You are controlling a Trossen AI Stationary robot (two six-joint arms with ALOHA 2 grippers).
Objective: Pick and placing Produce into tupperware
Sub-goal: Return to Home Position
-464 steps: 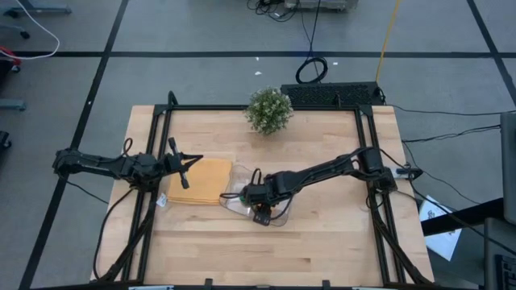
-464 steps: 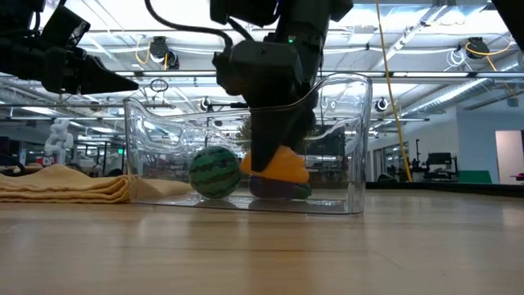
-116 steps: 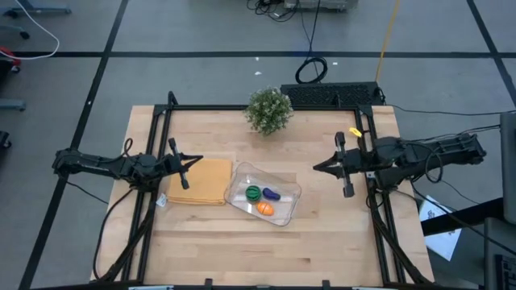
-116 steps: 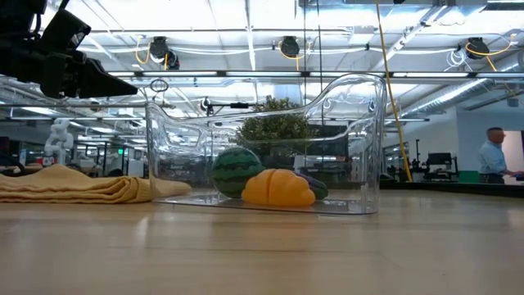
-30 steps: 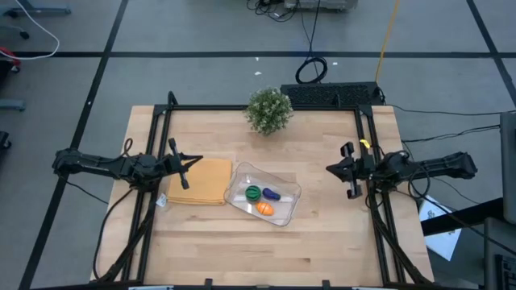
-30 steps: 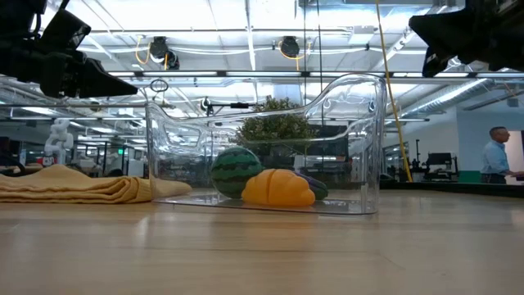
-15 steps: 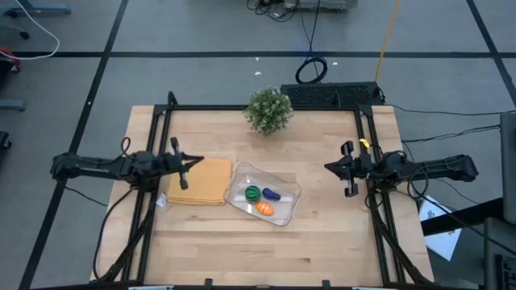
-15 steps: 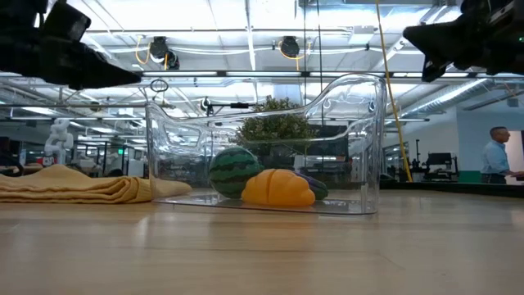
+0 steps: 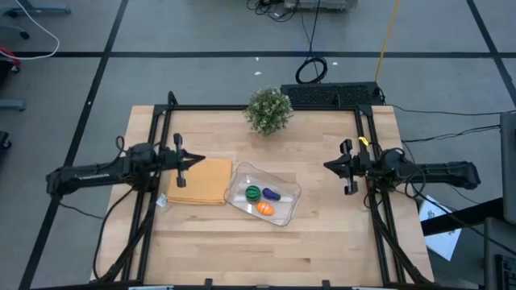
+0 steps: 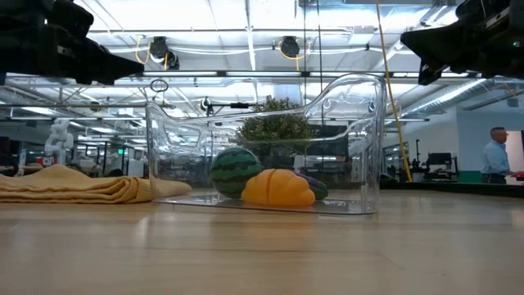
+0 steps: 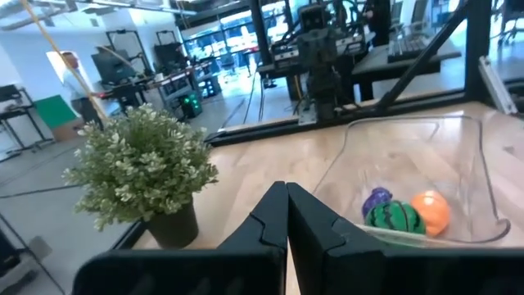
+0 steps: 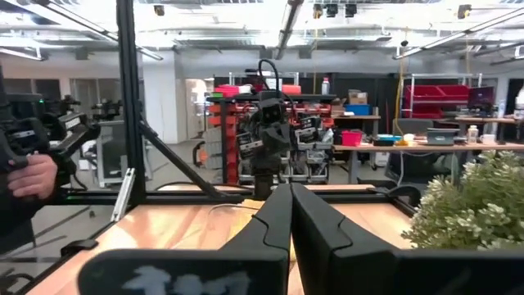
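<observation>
1. The left gripper (image 9: 196,159) has its two fingers pressed together with no gap and nothing between them, as the left wrist view (image 11: 286,195) shows. It hangs raised above the table, over the far left edge of the tan mat (image 9: 206,182), pointing toward the middle.
2. The right gripper (image 9: 327,167) is likewise closed tight and empty (image 12: 291,191). It sits near the table's right side, well apart from the container, and points toward the left arm.
3. In the low view both grippers are cut off by the picture's upper corners, the left one (image 10: 131,70) and the right one (image 10: 409,37), so only dark outlines show there.
4. The tupperware (image 9: 293,192) stands on the wooden table (image 9: 322,238) between the two arms, just beside the mat, turned at a slant.
5. All three produce pieces lie inside it: the green one (image 9: 253,192), the purple one (image 9: 272,194) next to it, and the orange one (image 9: 264,209) toward the front.
6. From table height the orange piece (image 10: 277,188) covers most of the purple one (image 10: 316,187), which shows only an end; the green striped ball (image 10: 236,170) sits behind on the left.
7. The potted plant (image 9: 268,110) stands at the far edge, seen in the low view only through the clear walls (image 10: 364,139).
8. A person (image 10: 495,156) stands in the room beyond, and a hand (image 12: 29,176) shows at the right wrist picture's edge.
</observation>
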